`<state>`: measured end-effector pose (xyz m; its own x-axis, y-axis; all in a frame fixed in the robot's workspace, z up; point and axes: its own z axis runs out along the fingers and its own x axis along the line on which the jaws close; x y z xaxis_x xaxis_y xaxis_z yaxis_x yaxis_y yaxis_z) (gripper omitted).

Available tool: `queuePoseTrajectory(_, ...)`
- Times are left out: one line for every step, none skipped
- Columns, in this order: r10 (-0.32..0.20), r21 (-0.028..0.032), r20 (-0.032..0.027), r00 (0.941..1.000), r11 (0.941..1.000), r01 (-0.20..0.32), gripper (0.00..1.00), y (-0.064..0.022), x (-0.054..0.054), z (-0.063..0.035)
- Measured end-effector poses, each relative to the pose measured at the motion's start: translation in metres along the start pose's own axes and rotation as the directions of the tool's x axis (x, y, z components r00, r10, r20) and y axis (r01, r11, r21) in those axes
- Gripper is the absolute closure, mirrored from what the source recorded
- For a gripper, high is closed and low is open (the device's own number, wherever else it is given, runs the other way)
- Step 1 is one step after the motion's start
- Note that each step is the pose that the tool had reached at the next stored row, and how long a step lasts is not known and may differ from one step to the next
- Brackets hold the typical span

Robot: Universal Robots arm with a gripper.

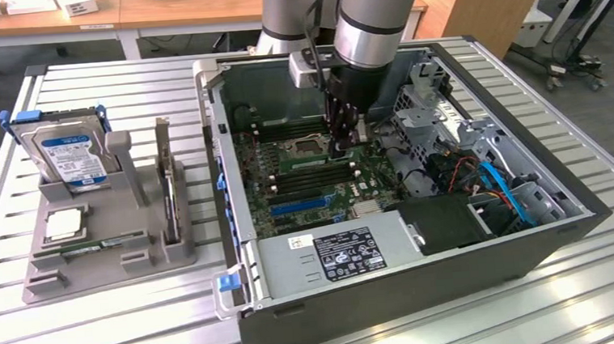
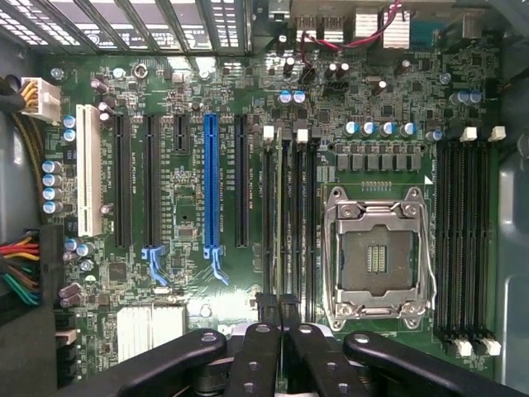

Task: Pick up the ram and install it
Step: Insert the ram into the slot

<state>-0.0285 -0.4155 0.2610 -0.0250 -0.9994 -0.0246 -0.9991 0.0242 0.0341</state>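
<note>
One robot arm reaches down into an open computer case (image 1: 402, 289), its gripper (image 1: 337, 141) lowered to the motherboard (image 1: 287, 194) just beside the empty processor socket (image 1: 308, 146). In the wrist view the gripper (image 2: 278, 304) has its black fingers (image 2: 264, 313) drawn together with only a narrow gap visible between the tips. They sit at one end of the bank of memory slots that runs alongside the socket (image 2: 376, 256).

The ram (image 2: 279, 219) appears as a thin pale edge standing in that bank, parallel to the socket's long side and in line with the fingertips. Whether the tips pinch its end or merely rest on it cannot be told. A long blue expansion slot (image 2: 211, 182) lies farther from the socket, beyond the ram. A second bank of memory slots (image 2: 463, 240) flanks the socket's opposite side.

Well apart from the socket, outside the case, a grey holder (image 1: 108, 265) carries a blue-labelled hard drive (image 1: 68, 152) and a square silver chip (image 1: 64, 224).
</note>
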Motion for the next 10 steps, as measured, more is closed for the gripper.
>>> queuePoseTrajectory(0.0, 0.0, 0.0, 1.0, 1.0, 0.0, 0.89, -0.0001, 0.0, 0.0012)
queuePoseTrajectory(0.0, 0.0, 0.0, 1.0, 1.0, 0.0, 0.89, -0.0001, 0.0, 0.0023)
queuePoseTrajectory(0.0, 0.0001, 0.0, 1.0, 1.0, 0.0, 0.89, -0.0001, 0.0001, 0.0033)
queuePoseTrajectory(0.0, 0.0, -0.0001, 1.0, 1.0, 0.0, 0.89, -0.0001, 0.0001, 0.0037)
queuePoseTrajectory(0.0, -0.0001, -0.0003, 1.0, 1.0, 0.0, 0.89, -0.0001, 0.0001, 0.0037)
queuePoseTrajectory(0.0, -0.0001, -0.0004, 1.0, 1.0, 0.0, 0.89, -0.0001, 0.0001, 0.0037)
queuePoseTrajectory(0.0, -0.0001, -0.0004, 1.0, 1.0, 0.0, 0.89, -0.0001, 0.0001, 0.0037)
queuePoseTrajectory(0.0, 0.0, -0.0001, 1.0, 1.0, 0.0, 0.89, -0.0001, 0.0001, 0.0038)
queuePoseTrajectory(0.0, 0.0, -0.0001, 1.0, 1.0, 0.0, 0.89, -0.0002, 0.0001, 0.004)
queuePoseTrajectory(0.0, 0.0002, 0.0004, 1.0, 1.0, 0.0, 0.89, -0.0002, -0.0003, 0.0044)
